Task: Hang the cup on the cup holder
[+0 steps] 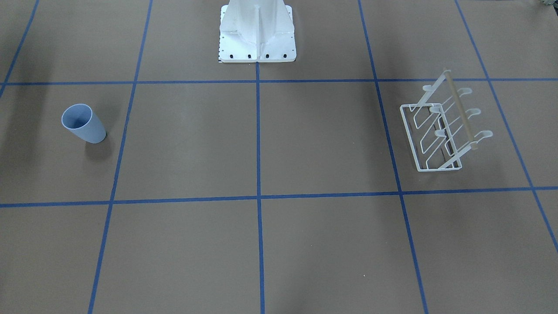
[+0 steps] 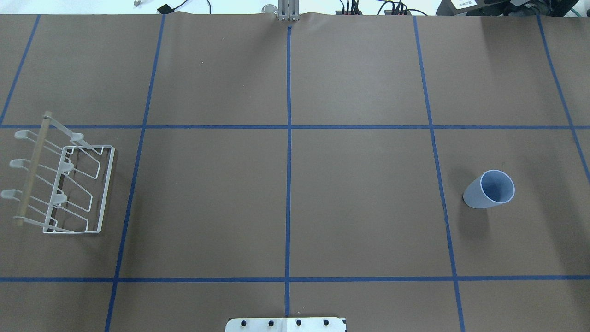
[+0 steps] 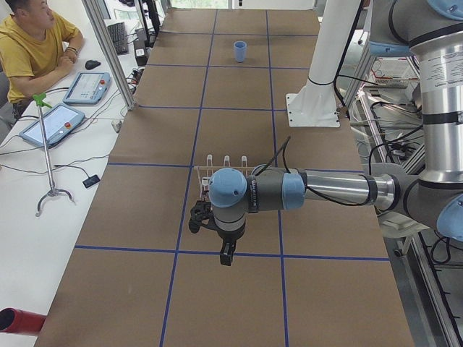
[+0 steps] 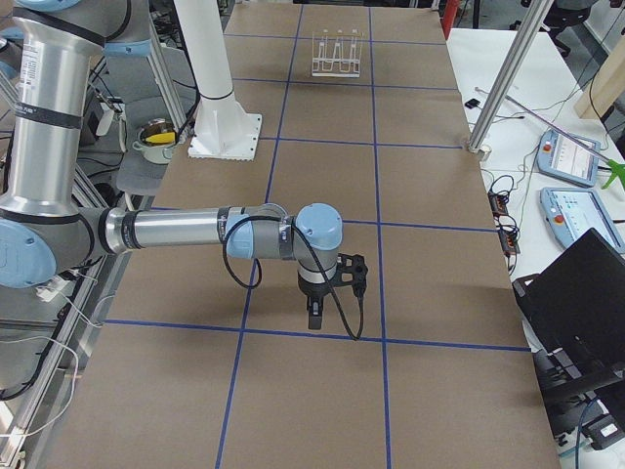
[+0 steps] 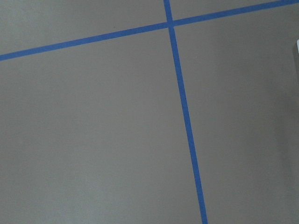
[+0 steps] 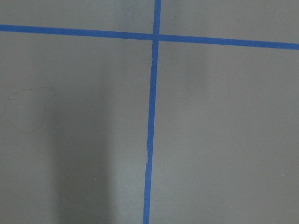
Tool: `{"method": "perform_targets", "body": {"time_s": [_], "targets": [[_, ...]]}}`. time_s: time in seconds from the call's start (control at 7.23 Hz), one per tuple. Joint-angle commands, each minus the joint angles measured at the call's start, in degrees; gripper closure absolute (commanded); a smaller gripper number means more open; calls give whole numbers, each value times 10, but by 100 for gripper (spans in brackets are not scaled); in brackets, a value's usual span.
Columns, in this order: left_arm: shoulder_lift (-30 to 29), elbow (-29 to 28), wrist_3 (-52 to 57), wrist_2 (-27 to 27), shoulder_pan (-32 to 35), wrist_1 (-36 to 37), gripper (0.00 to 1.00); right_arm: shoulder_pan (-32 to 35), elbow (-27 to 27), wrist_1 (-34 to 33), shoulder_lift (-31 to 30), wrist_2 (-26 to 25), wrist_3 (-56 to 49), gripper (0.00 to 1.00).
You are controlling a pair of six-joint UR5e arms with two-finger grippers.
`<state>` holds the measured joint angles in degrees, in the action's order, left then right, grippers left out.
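Note:
The pale blue cup (image 1: 83, 124) stands upright, rim up, on the brown table, on the robot's right side; it also shows in the overhead view (image 2: 489, 190) and far off in the exterior left view (image 3: 239, 50). The white wire cup holder (image 1: 440, 131) with its tan rod stands on the robot's left side (image 2: 60, 184), empty. The left gripper (image 3: 226, 253) hangs above the table near the holder, seen only from the side. The right gripper (image 4: 313, 318) likewise points down over the table. I cannot tell whether either is open. Both wrist views show only table and blue tape, but for a sliver of something white at the right edge of the left one.
The white robot pedestal (image 1: 257, 35) stands at the table's robot-side edge (image 2: 286, 324). Blue tape lines grid the brown table. An operator (image 3: 36, 43) sits beside the table with tablets; a laptop (image 4: 586, 293) stands off the table's far side.

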<state>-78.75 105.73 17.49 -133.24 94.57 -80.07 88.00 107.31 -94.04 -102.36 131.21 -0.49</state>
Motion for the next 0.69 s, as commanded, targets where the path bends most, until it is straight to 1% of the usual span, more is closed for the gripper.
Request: {"method": "perform_targets", "body": {"time_s": [0.0, 0.42, 0.55], "targets": [[0, 2, 3, 0, 0, 1, 2, 0, 0, 0, 0, 0, 0, 0], [-9, 4, -2, 2, 1, 1, 2, 0, -1, 4, 1, 4, 2, 0], [-10, 16, -3, 1, 1, 1, 2, -1, 2, 4, 9, 8, 2, 0]]}}
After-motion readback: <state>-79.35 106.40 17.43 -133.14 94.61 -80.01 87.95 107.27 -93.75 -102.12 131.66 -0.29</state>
